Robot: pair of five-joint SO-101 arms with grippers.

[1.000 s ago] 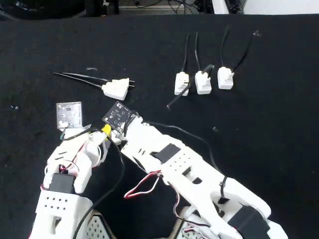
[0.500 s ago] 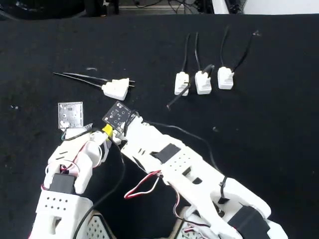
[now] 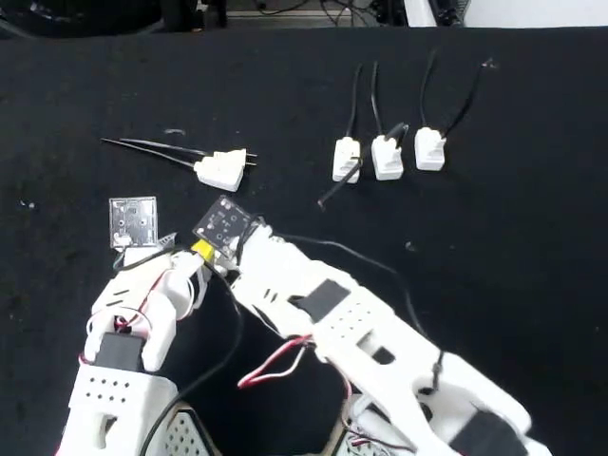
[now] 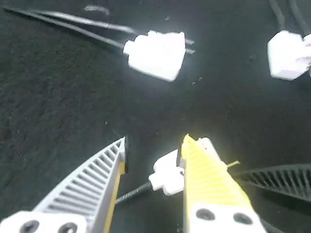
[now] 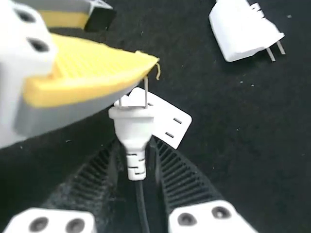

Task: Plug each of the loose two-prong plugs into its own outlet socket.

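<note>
Beside the spread-open left hand (image 4: pixel 154 145), the right hand (image 5: pixel 132 148) clamps a two-prong plug (image 5: pixel 131 121) facing its outlet socket (image 5: pixel 172 124); next, probably, square prongs to slots and push.

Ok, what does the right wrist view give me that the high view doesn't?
Right wrist view adds: the right tool shut on a plug, its two prongs pointing toward the socket plate. High view adds: a row of three plugs with cords, lying well away from both arms. Shared: the loose plug, the socket plate and the black table.
</note>
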